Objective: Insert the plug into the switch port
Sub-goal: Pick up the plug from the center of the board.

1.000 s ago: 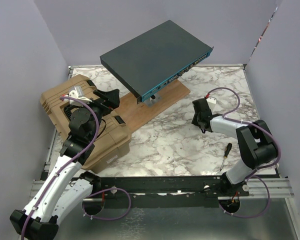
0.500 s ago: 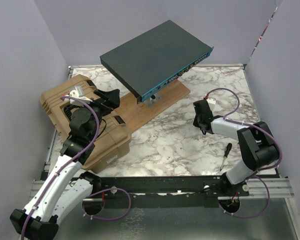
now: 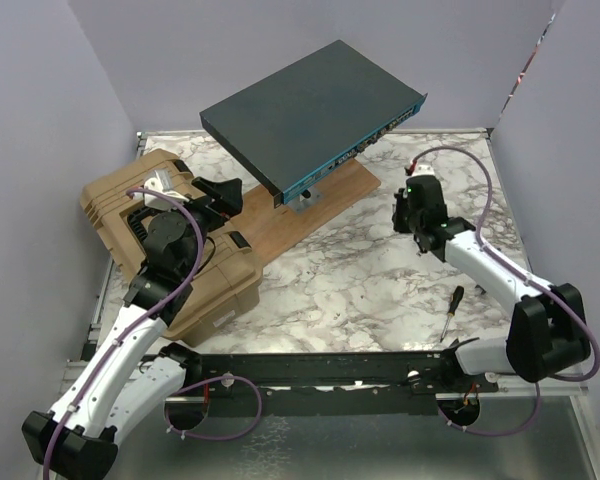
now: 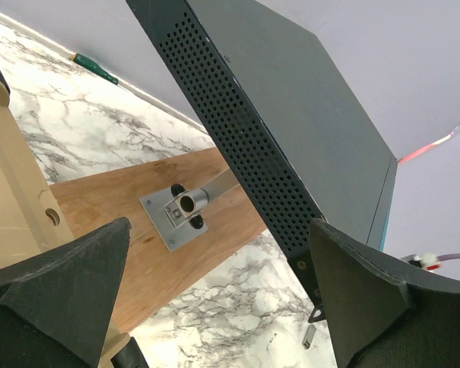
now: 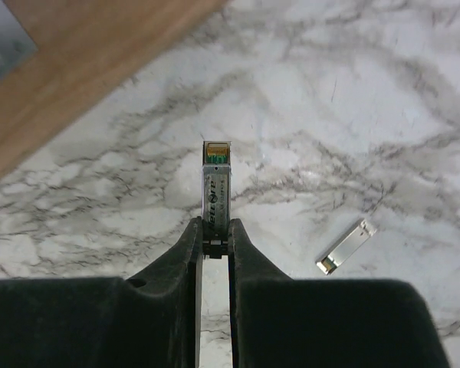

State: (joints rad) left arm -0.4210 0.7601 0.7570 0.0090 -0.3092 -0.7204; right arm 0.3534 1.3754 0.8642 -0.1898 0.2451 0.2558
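Observation:
The switch (image 3: 310, 110), a flat dark grey box with a teal front face (image 3: 342, 158), stands tilted on a post above a wooden board (image 3: 300, 215). Its perforated side slants across the left wrist view (image 4: 291, 130). My right gripper (image 3: 410, 212) hovers over the marble to the right of the board. It is shut (image 5: 215, 230) on the silver plug (image 5: 217, 188), which sticks straight out past the fingertips. My left gripper (image 3: 225, 192) is open beside the switch's left end, with nothing between its fingers (image 4: 218, 230).
Another small silver plug (image 5: 346, 247) lies loose on the marble near the right gripper and also shows in the left wrist view (image 4: 310, 336). A tan ribbed case (image 3: 130, 210) sits under the left arm. A screwdriver (image 3: 452, 310) lies at the front right.
The right jaws have closed on the plug, and that arm has stretched up and back to the right, lifting it off the marble. The left arm has barely moved.

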